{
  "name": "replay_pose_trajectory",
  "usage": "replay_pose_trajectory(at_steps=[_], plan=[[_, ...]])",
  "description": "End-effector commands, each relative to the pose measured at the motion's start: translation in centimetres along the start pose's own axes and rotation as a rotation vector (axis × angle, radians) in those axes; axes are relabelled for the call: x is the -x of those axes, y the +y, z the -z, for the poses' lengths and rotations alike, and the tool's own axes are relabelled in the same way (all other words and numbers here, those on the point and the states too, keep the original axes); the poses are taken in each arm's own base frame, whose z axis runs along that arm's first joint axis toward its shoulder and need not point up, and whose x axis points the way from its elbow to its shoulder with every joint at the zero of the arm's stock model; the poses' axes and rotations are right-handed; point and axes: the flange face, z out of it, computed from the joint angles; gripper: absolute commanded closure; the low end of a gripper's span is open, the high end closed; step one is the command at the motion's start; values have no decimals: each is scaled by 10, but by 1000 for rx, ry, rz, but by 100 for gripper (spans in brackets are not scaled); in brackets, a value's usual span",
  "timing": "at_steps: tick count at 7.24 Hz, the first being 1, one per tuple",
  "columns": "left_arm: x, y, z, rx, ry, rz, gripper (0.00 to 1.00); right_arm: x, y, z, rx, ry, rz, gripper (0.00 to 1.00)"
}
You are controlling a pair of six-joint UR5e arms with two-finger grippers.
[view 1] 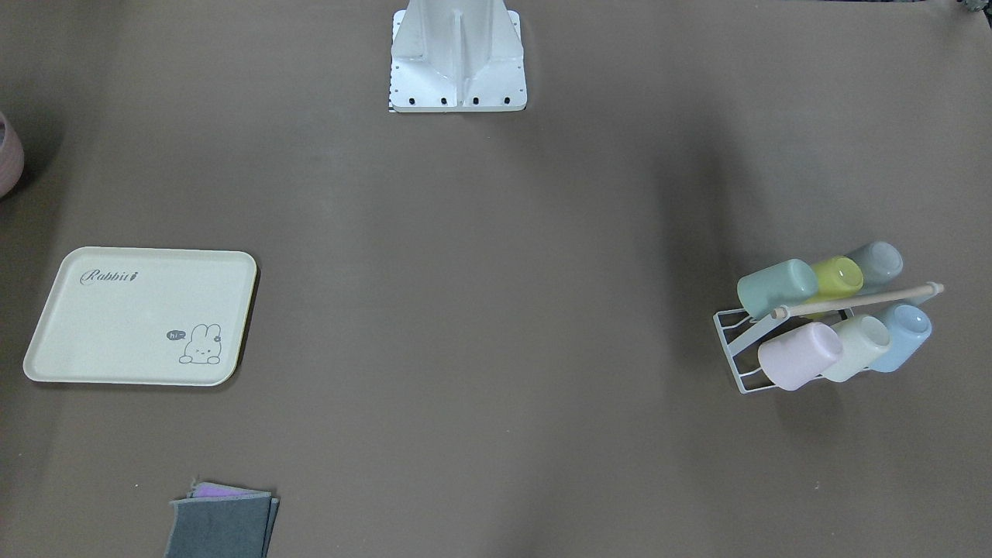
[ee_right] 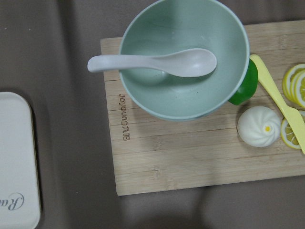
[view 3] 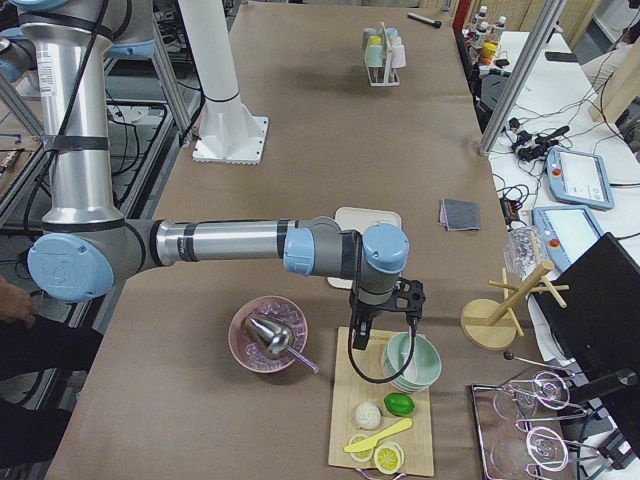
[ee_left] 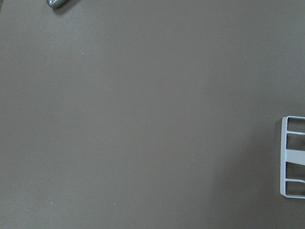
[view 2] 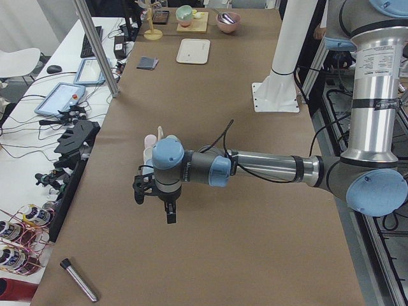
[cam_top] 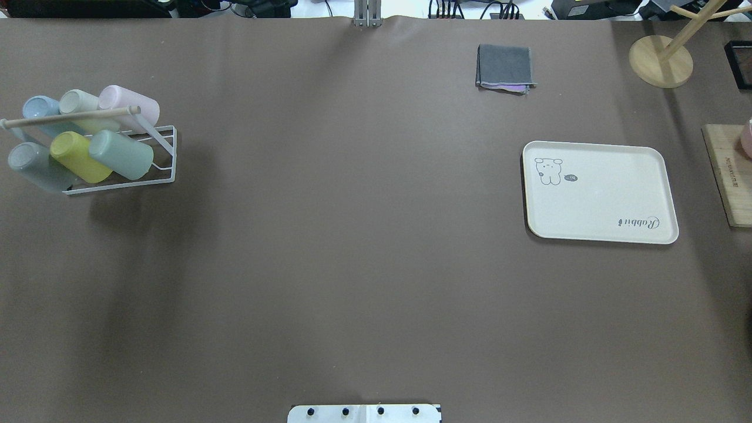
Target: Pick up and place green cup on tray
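The green cup [view 1: 777, 288] lies tilted on a white wire rack [view 1: 736, 353] among other pastel cups, also in the overhead view [cam_top: 120, 154]. The cream tray [view 1: 139, 316] with the "Rabbit" script lies bare far across the table [cam_top: 599, 192]. My left gripper [view 2: 154, 207] shows only in the exterior left view, hovering above the table beside the rack; it is open. My right gripper [view 3: 383, 330] shows only in the exterior right view, above a wooden board past the tray [view 3: 367, 220]; it is open.
The rack holds a yellow-green cup [cam_top: 79, 155], a pale mint cup [cam_top: 79, 106] and pink, blue and grey ones. Folded grey cloths [cam_top: 505, 66] lie near the tray. A wooden board [ee_right: 190, 143] bears a green bowl [ee_right: 183, 57] with a spoon. A pink bowl [view 3: 270, 335] stands beside it.
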Motion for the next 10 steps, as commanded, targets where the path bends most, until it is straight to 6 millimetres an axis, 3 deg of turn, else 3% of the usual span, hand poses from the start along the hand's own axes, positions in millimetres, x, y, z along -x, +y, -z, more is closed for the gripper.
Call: replay_pose_trajectory(at_steps=[1, 2, 4, 5, 6, 8, 9, 10], plan=[[0, 0, 0, 1, 0, -1, 2, 3, -1, -1, 4, -6, 0, 0], [1, 0, 0, 1, -1, -1, 2, 4, -1, -4, 7, -5, 6, 0], [1, 1, 0, 1, -1, 3, 2, 77, -21, -23, 44, 0, 76, 0], [-4, 0, 4, -6, 0, -5, 2, 113, -24, -44, 78, 9, 69, 0], [-16, 1, 14, -11, 0, -16, 2, 148, -35, -51, 87, 13, 69, 0], [-75, 24, 75, -32, 8, -64, 2, 173, -53, -72, 103, 4, 66, 1], [-99, 39, 86, -42, 21, -116, 2, 184, -57, -86, 109, 0, 42, 1], [-141, 61, 72, -2, 33, -214, 2, 189, -58, -106, 94, -10, 60, 1]])
